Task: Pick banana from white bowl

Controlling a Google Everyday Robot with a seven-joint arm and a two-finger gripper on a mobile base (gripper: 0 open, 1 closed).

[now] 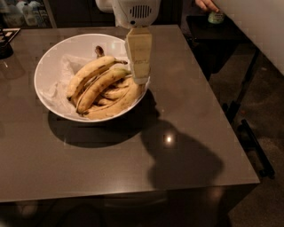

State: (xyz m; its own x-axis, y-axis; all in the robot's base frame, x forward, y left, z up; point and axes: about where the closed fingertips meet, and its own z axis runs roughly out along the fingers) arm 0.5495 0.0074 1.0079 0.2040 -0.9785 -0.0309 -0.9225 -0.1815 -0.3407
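By the far left corner of the worktop (88, 168) sits a dark object (4, 46), cut off by the edge and well apart from everything else. Nearer the middle of the far edge stands the white bowl (49, 60), set within the arm's reach, I'd judge. Crumpled white paper (62, 77) lines its left side, and on it lies a loose heap of bananas, their stems pointing toward the right rim. The banana (93, 71) to be picked lies on top of the heap: long, curved, streaked with brown, its dark stem toward the far right. A second big one presses against its near side, and a paler one (113, 104) hugs the near rim beneath. The gripper (140, 60) hangs at a slight tilt over the bowl's right rim, just beside the stem ends, which looks to me like lining up for a drop onto the heap. I cannot tell how far open it is; I can see nothing in its hold. Past the right edge, a person's hand (206, 4) rests by a green object (215, 17) on a separate dark stand.
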